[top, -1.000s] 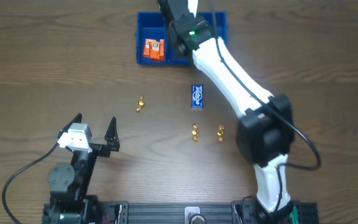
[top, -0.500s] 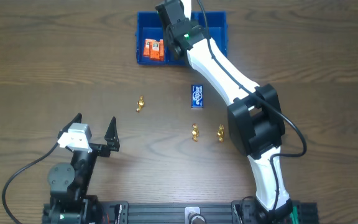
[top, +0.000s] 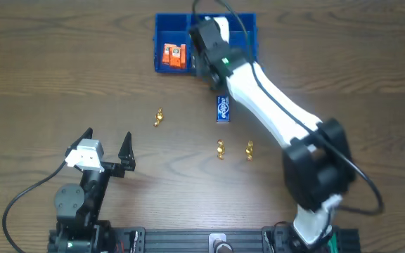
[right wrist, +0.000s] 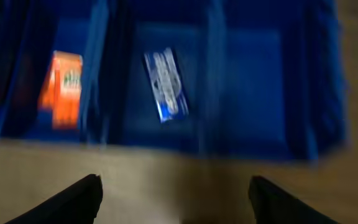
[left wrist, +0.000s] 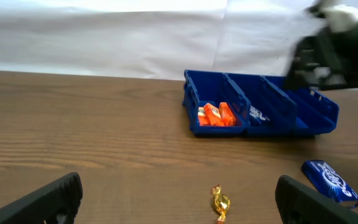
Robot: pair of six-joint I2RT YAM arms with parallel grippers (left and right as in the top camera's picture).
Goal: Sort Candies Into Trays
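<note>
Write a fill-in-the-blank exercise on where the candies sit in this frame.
1. The blue tray has ___ compartments.
2. In the top view, the orange candies lie in the tray's ___ compartment.
3. On the table lie ___ gold candies.
4. The middle compartment holds one wrapped candy, coloured ___.

Missing words: three; left; three; blue

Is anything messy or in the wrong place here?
Nothing is broken or spilled. One blue candy and three gold candies lie loose on the table, outside the blue tray, not yet sorted.
</note>
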